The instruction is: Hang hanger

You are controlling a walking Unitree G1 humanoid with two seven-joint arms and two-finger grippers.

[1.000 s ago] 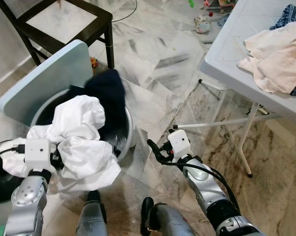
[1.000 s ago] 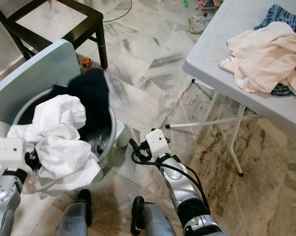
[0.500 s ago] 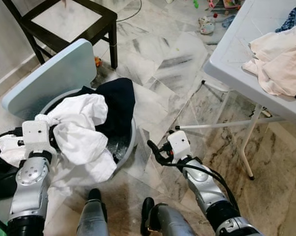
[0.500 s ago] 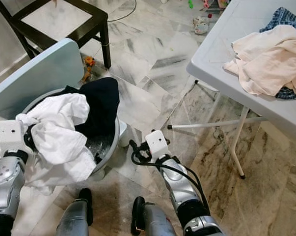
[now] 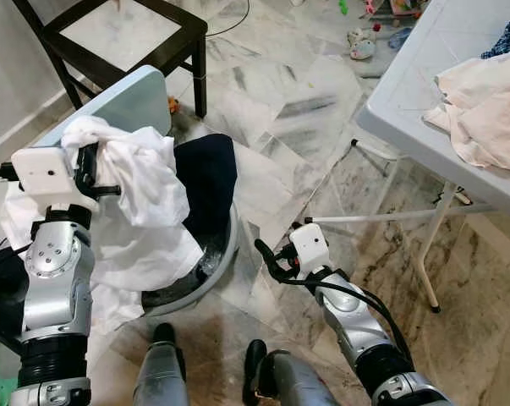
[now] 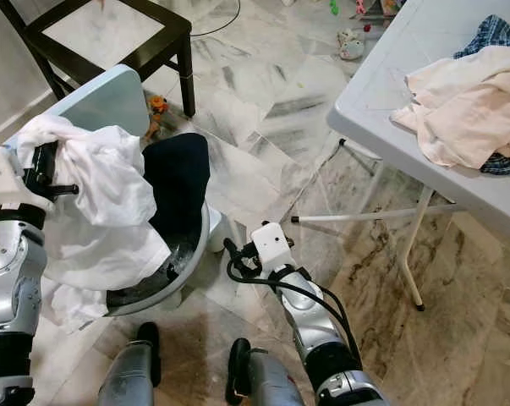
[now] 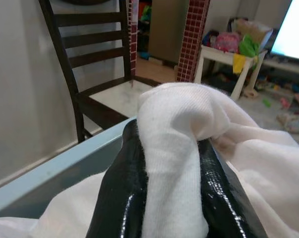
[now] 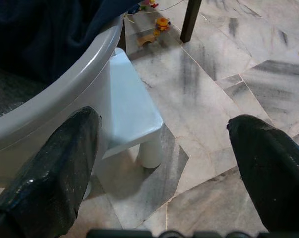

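White cloth (image 5: 145,194) is clamped in the raised left gripper (image 7: 171,193) above a grey laundry basin (image 6: 187,254). Right gripper (image 8: 169,163) hangs low beside the basin, fingers spread apart.

The white cloth (image 5: 145,203) covered part of the grey tub (image 5: 205,272), so some of what lay inside was hidden. The cloth also hid the tips of the left fingers (image 7: 124,183). The picture's edge cut off the worktop (image 5: 407,93) and the clothes (image 5: 483,110) on it.
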